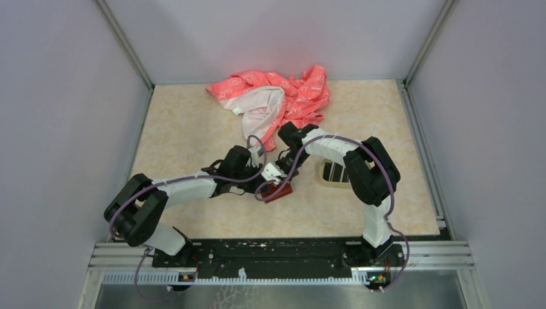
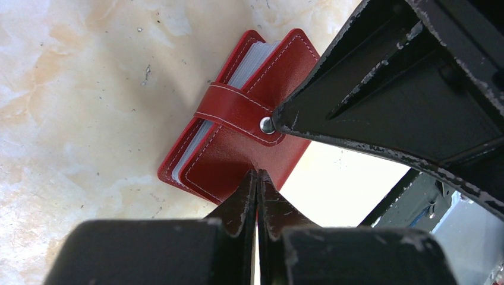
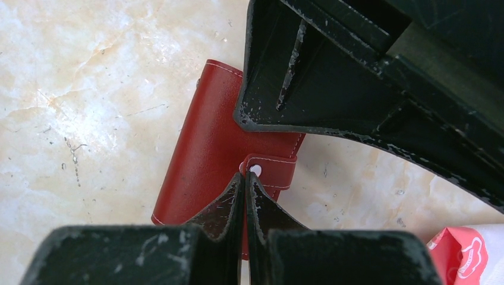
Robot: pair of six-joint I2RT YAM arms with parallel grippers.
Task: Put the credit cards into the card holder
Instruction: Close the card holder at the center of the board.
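dark red stitched leather folding card holder [image 2: 232, 159], strapped shut, lies between clenched left gripper [image 2: 257, 175] and clenched right gripper [image 3: 245, 178], both tips touching it, neither grasping.

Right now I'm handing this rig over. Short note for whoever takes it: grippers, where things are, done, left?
Left gripper: shut, tips at the near edge of the card holder; no clear pinch.
Right gripper: shut, tips by the snap on the strap.
Card holder: lying on the table between both arms, folded closed, strap across it.
Credit cards: dark cards show in the beige tray, partly hidden.
Done: nothing visibly loaded; the holder's pockets can't be checked while it is closed.
Left: open the holder, move the cards in.
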